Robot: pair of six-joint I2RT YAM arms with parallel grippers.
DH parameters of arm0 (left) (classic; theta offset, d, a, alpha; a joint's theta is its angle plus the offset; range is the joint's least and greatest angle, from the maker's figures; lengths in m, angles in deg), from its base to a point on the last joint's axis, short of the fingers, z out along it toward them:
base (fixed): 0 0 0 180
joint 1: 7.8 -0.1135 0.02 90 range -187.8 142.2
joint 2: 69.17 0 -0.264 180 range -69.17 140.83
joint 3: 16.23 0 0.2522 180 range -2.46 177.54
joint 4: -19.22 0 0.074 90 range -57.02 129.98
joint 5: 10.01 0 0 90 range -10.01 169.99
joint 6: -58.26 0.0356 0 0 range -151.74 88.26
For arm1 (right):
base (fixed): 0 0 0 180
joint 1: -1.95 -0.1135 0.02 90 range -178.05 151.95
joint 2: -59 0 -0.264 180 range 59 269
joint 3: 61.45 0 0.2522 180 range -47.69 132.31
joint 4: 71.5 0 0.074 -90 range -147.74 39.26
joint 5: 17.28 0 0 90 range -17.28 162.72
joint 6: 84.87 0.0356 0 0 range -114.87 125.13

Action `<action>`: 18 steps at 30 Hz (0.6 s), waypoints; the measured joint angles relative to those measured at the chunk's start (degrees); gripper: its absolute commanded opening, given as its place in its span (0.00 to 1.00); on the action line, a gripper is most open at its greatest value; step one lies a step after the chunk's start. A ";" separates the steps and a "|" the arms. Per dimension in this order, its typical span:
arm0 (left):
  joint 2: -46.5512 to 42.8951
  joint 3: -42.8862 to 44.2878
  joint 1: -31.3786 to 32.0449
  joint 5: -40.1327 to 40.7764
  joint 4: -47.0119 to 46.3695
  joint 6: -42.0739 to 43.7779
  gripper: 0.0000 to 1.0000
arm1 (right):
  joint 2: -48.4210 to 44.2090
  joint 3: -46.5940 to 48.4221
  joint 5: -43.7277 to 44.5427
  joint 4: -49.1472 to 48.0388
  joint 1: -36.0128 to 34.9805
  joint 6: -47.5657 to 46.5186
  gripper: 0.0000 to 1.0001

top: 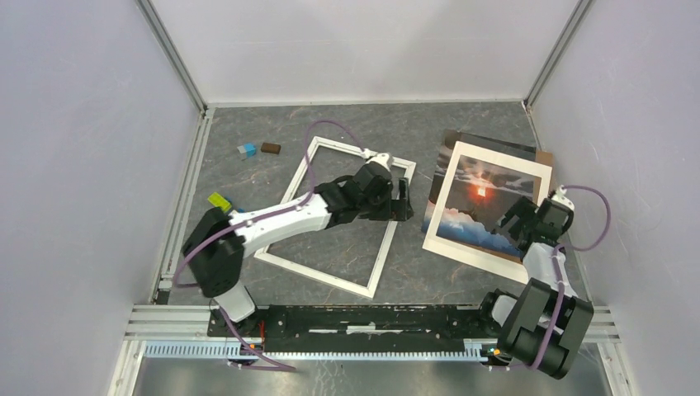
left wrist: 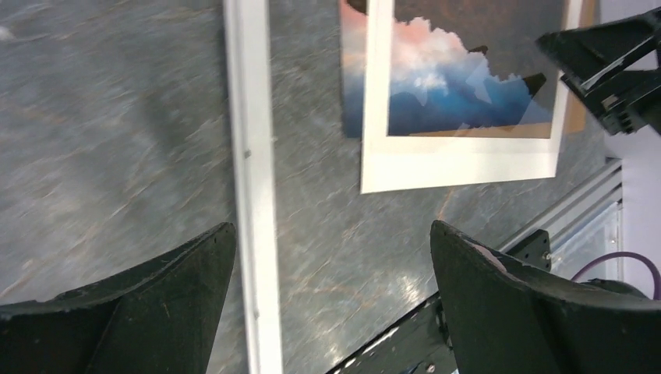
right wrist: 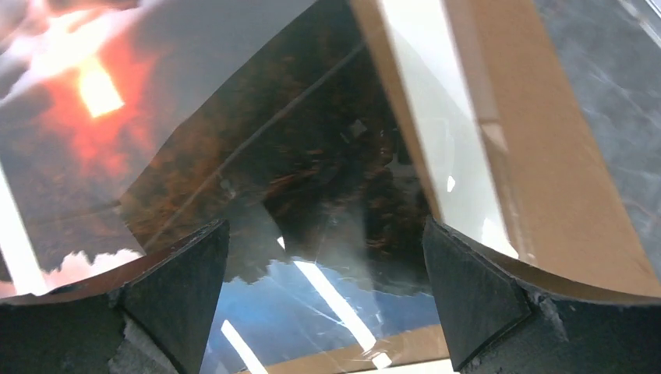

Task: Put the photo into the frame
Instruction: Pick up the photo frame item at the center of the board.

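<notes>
Both grippers stand spread as wide as they go, and neither has hold of anything. We see the left gripper (top: 402, 205) near the middle of the overhead view, over the right rail of the frame, with the rail passing between its fingers in the wrist view. The right gripper (top: 512, 216) hangs over the lower right part of the photo, right of centre. We cannot tell whether the right one touches what lies beneath it.

We take the rest by size. The grey marbled table (top: 347, 124) fills the floor of the enclosure. The frame (top: 380, 256) lies flat and tilted, left of centre, with bare table showing inside it. The photo (top: 470, 216) lies face up just right of the frame, apart from it. A glossy, reflecting layer, possibly a clear sheet, seems to lie askew over the photo. The brown backing board (top: 545, 155) peeks out at its upper right corner. At upper left sit a brown block (top: 271, 148) and a blue block (top: 246, 149). A yellow-green block (top: 219, 200) lies lower, beside the left arm.
</notes>
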 measured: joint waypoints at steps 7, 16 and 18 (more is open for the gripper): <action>18.84 15.10 3.32 -6.32 -3.67 1.31 0.99 | -1.73 -0.96 -0.09 2.05 7.02 1.29 0.98; 25.14 17.35 8.52 -6.03 -4.20 1.42 0.99 | -2.93 -2.84 4.72 3.30 9.05 0.48 0.98; 25.57 17.35 9.07 -6.73 -5.29 1.49 0.99 | -3.08 -3.50 5.49 3.04 9.18 -0.15 0.98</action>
